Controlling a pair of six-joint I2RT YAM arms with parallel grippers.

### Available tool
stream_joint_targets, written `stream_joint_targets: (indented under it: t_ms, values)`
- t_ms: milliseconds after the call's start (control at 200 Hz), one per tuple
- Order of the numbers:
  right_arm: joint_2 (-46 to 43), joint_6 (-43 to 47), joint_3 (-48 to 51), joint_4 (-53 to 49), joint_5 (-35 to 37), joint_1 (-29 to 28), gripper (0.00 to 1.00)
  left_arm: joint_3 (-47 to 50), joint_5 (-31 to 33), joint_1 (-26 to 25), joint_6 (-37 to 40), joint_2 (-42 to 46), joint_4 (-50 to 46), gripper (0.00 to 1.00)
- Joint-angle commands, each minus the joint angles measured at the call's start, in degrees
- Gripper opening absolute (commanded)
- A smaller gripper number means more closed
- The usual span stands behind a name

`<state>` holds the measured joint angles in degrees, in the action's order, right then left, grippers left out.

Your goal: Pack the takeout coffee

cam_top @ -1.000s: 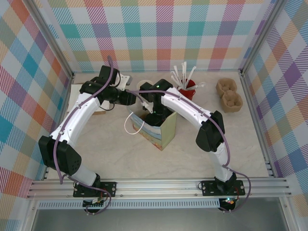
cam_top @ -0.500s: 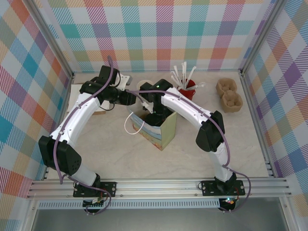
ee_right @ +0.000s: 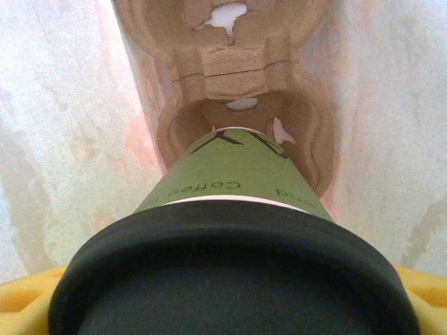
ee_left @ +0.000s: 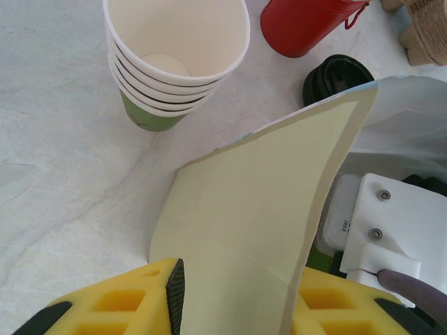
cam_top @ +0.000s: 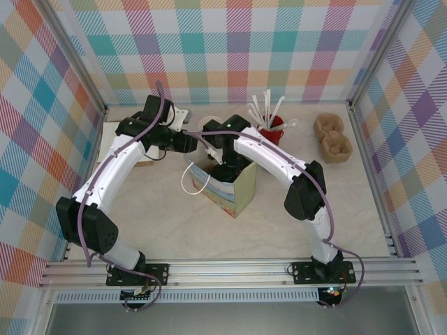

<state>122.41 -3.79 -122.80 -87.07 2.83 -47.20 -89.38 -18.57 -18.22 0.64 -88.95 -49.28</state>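
Right pincer (ee_right: 223,296): its yellow fingers (ee_right: 17,296) clasp the coffee (ee_right: 234,178) on either side just under the black lid (ee_right: 230,272). You hold the cup upright inside the bag (cam_top: 234,190), its base over the near well of the carrier (ee_right: 223,66) on the bag's floor. Whether the base is seated there cannot be told.

Left pincer (ee_left: 230,296): part open around the bag's pale wall (ee_left: 258,202), which passes between its two fingers.

Compared with the earlier top views, neither arm nor the bag has shifted; both pincers are unchanged.

Pose, top view: your right arm (cam_top: 307,192) rises from its base, bends at the elbow and reaches back and left, with the wrist pointing down into the bag's mouth. Your left arm (cam_top: 105,178) arches up from its base, and its wrist turns right toward the bag's rim.

Beyond the bag, the cup stack (ee_left: 174,70), a red mug (ee_left: 307,24) and a loose lid (ee_left: 339,73) stand on the bench (ee_left: 56,174).
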Motion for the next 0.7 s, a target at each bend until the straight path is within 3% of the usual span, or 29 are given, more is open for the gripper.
stream_joint_targets:
  t_ms: [0,385,695]
  values:
    - [-1.4,-0.2,-0.9,-1.2,1.1,0.3,0.78,-0.7,-0.8,0.3,-0.2,0.6,0.3,0.35]
    - [-0.6,-0.1,-1.0,-2.1,4.9,0.3,0.79,-0.8,-0.8,0.3,-0.2,0.5,0.3,0.35]
    - [-0.6,0.1,-0.5,-1.5,2.8,0.3,0.79,-0.8,-0.9,0.3,-0.3,0.3,0.4,0.35]
